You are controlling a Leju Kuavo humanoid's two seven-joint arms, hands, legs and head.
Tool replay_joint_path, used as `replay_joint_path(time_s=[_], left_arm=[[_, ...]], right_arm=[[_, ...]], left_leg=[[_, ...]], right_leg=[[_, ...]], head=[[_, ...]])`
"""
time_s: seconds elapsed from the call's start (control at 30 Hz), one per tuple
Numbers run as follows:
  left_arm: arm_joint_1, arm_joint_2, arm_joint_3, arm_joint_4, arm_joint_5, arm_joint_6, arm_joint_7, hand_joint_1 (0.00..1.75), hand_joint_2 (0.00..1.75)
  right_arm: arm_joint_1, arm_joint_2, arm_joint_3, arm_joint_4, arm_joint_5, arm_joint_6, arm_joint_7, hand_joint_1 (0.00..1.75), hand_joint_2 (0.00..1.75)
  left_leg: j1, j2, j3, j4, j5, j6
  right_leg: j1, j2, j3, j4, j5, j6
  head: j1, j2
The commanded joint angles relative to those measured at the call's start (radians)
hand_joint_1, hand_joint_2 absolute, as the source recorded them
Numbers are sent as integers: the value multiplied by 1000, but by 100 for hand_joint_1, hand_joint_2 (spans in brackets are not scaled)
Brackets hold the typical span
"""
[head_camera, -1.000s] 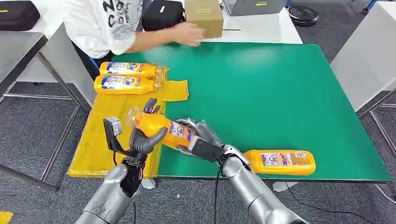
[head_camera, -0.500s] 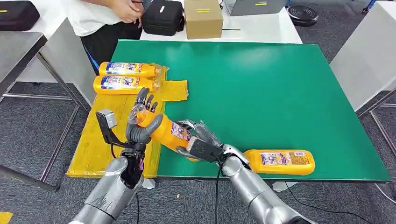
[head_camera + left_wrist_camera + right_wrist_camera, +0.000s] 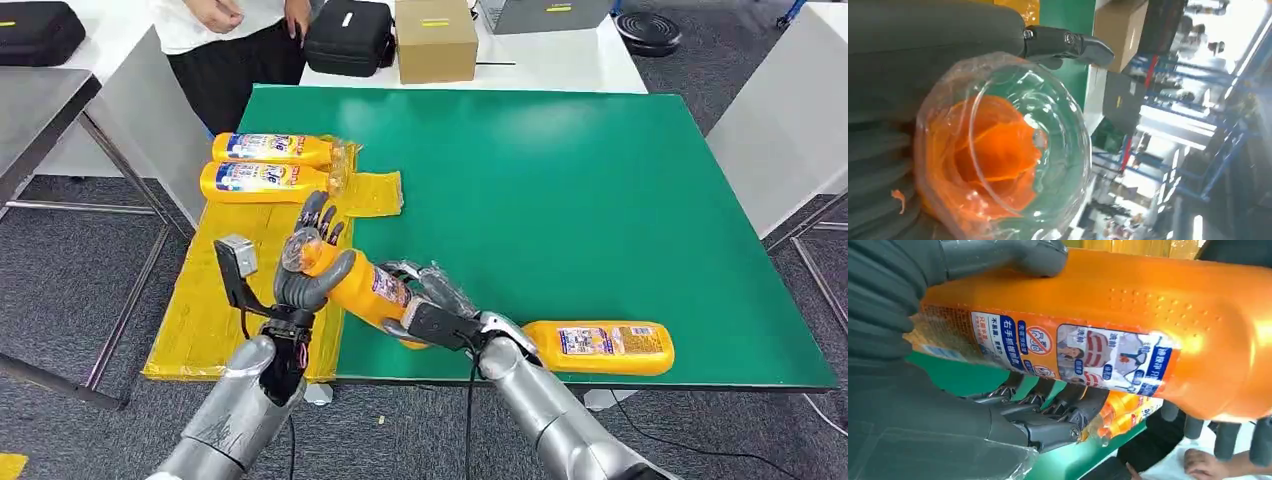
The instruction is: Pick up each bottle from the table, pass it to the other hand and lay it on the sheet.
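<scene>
Held bottle [image 3: 1128, 335] label, lying between the right robot hand [image 3: 913, 365] fingers: showing Chinese characters, too small for reading surely.
Other labels: blurring, unreadable.

Head view: high on the robot, facing forward and down over the green table [image 3: 560, 180], both arms entering from the lower frame. Left wrist view: turned, very close, looking at the cap end of the held bottle [image 3: 1003, 150]. Right wrist view: very close on that bottle's label. All three views share this bottle [image 3: 365, 288].
</scene>
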Motion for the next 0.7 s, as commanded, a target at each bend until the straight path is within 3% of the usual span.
replay_joint_path(time_s=[0.03,0.07,0.7], left_arm=[[-81,31,-52,77,-38,1,14,161,175],[-85,38,-64,77,-49,-21,23,175,175],[-77,79,-85,92,-116,-147,75,175,175]], right_arm=[[-6,-23,33,13,11,3,4,175,175],[-5,-27,32,7,12,2,5,175,175],[9,-30,-46,-74,2,-37,34,175,175]], left_leg=[[2,0,6,1,-3,-3],[1,0,5,0,-2,-2],[1,2,4,0,-2,-2]], right_leg=[[2,-1,7,1,-3,-2],[2,-1,5,0,-2,-2],[1,1,4,0,-1,-2]], head=[[0,0],[0,0],[0,0]])
